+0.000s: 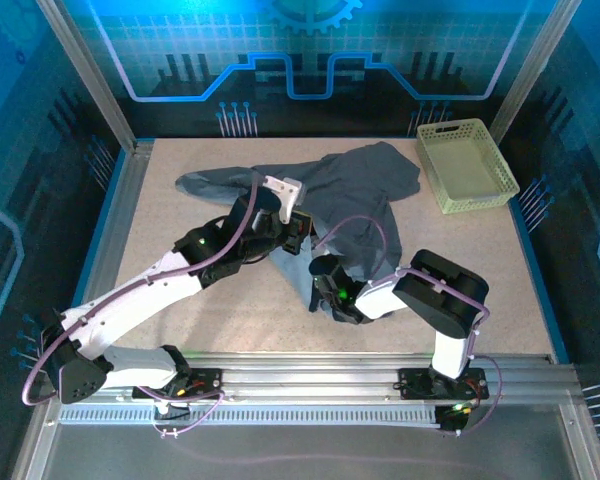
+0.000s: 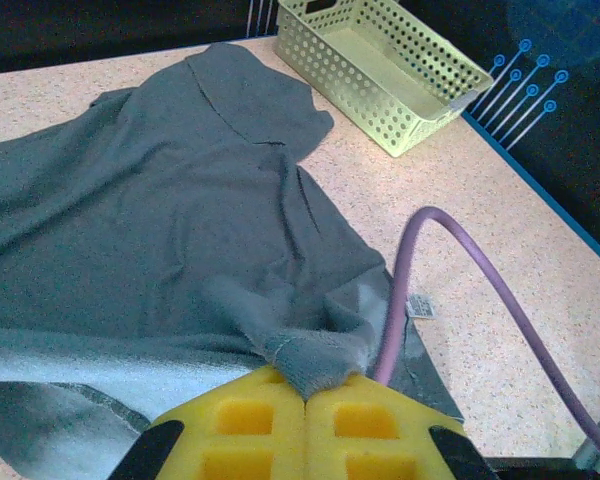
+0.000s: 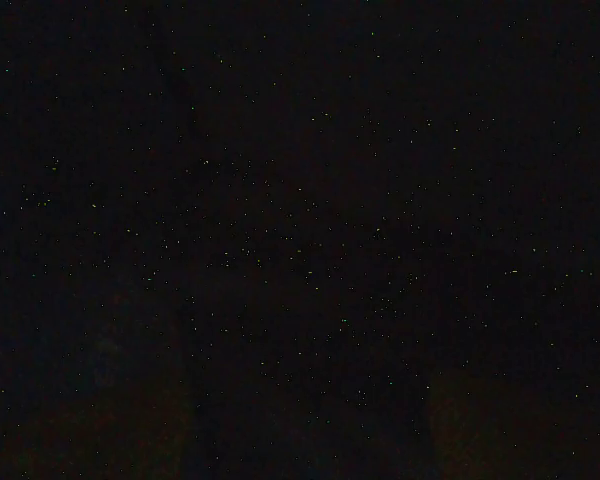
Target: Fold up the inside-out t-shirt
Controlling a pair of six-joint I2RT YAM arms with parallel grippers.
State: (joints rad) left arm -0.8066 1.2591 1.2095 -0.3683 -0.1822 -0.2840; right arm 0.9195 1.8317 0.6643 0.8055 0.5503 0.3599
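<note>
Left wrist view, slate-grey t-shirt (image 2: 130, 200) spread rumpled, left claw (image 2: 307, 388) clenched on its bunched fold, right claw (image 1: 328, 292) part open

- Cloth of the inside-out t-shirt (image 1: 365, 200) drapes over my right gripper (image 1: 328, 282) at the shirt's near edge, and its jaws stand part open.
- My right wrist view is too dark to make much out.
- In my left wrist view, the bottom edge cuts off my left gripper (image 2: 306, 390), and the left edge cuts the t-shirt.
- The basket (image 2: 380, 70) is cropped at its far end.
- The white tag (image 2: 420, 306) by the hem is too small to read.
</note>
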